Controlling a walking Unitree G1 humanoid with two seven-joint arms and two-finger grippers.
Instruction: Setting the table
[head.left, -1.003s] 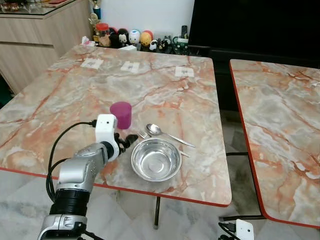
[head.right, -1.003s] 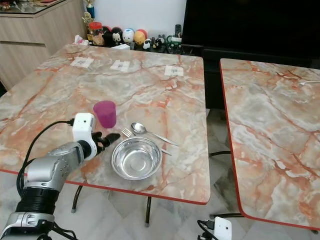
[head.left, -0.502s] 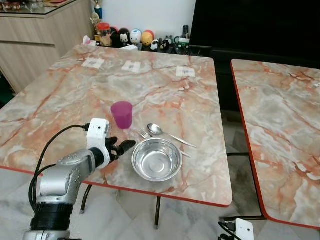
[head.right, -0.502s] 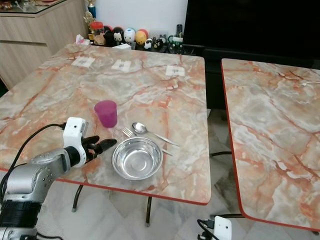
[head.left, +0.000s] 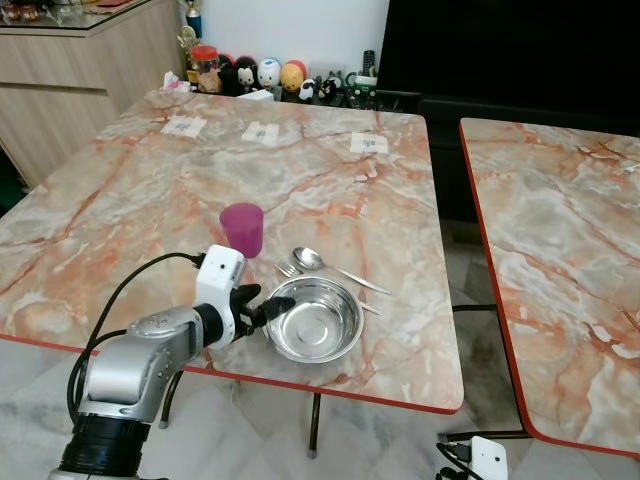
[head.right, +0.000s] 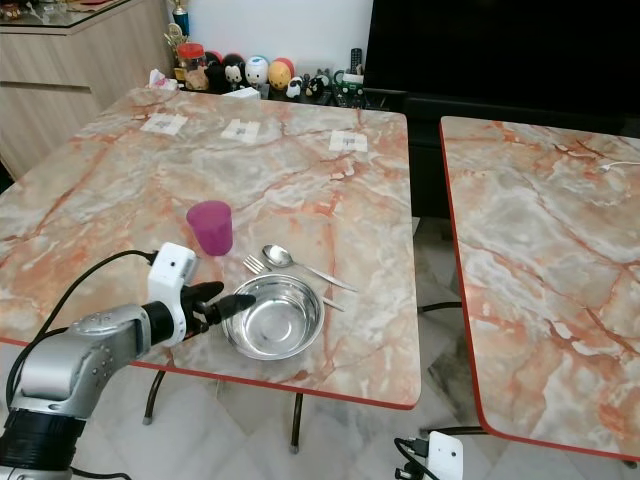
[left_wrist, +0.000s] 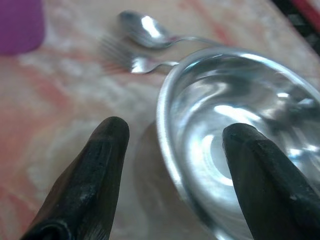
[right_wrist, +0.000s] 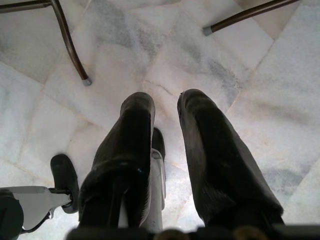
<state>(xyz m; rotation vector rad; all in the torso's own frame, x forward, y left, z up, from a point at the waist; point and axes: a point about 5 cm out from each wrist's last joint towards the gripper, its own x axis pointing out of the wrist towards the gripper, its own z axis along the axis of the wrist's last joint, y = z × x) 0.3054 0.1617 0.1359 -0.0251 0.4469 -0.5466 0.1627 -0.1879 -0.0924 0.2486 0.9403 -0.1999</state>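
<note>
Steel bowl (head.left: 313, 319): lower centre of the left eye frame, near the marble table's (head.left: 120, 190) front edge.

Left gripper (left_wrist: 172, 165): fingers spread wide, straddling the bowl's near rim, one outside, one inside.

Fork (head.left: 288, 269) and spoon (head.left: 310, 259): just beyond the bowl.

Purple cup (head.left: 242, 229): above and to the left.

Right gripper (right_wrist: 165, 150): idle, narrow gap, over floor.

Advice: seat the fingers deeper over the rim and close squarely; thin steel likely slips.
</note>
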